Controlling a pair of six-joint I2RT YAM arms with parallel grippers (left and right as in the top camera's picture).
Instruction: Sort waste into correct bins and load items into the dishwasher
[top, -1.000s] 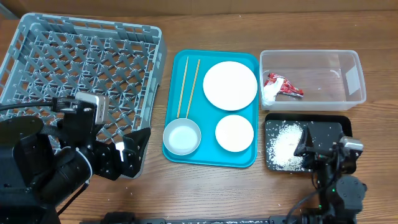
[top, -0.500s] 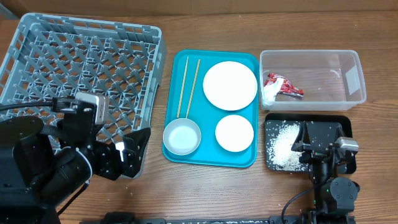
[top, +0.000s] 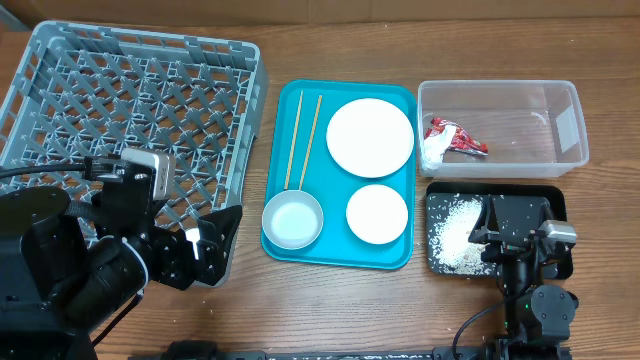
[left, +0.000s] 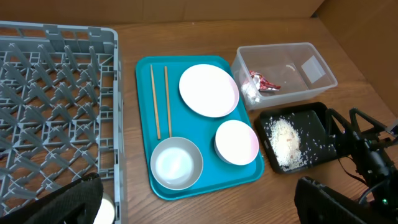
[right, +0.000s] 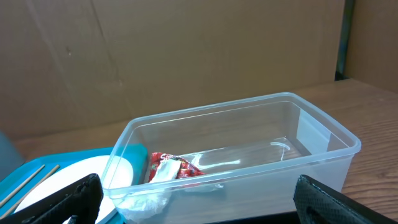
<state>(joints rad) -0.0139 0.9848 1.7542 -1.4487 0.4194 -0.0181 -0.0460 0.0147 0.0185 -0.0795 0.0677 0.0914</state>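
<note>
Though rack (top: 130, 90) and tray (top: 334, 192) sit close, table (top: 330, 310) shows between.

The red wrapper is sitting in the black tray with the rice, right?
Not quite. The red wrapper lies in the clear plastic bin, not the black tray. The overhead view shows it. The rice is in the black tray.

Left arm (top: 70, 265): bulky, matte black, rounded joint housings. Silver-grey box (top: 148, 165) on top, white patch (top: 203, 240) by wrist, black cables (top: 40, 170) off left side. Right arm (top: 535, 305): slimmer, black, grey block (top: 556, 232) at wrist, thin black cable (top: 478, 322) below. Left gripper fingers (left: 348, 199), right gripper fingers (right: 74, 198): 2 each, black, matte, rough-textured edges.
</note>
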